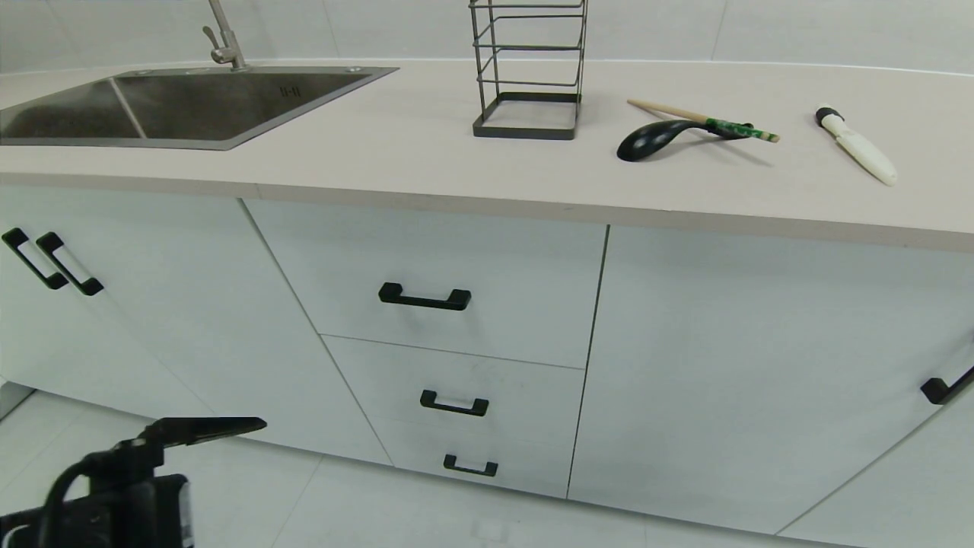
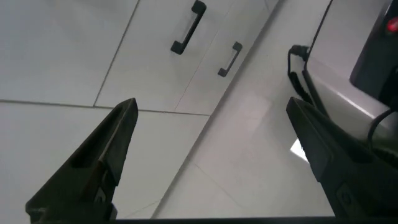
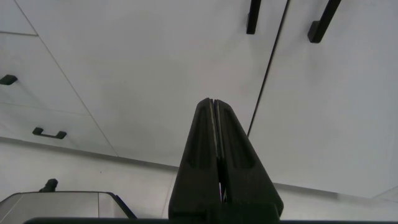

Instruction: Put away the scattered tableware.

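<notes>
The spoon, chopstick and white utensil lie upper right on the desk, beside the rack. Our left pincer gapes wide and our right pincer is pressed together, empty. We should raise an arm well above the desk edge first.

Soft, even light from above falls bright on the pale desk and cabinet fronts, and the black spoon and wire rack cast only faint, short shadows. The steel sink has a dull sheen, a small glint lies on the floor, and the desk's edge bows toward the head view's sides.
</notes>
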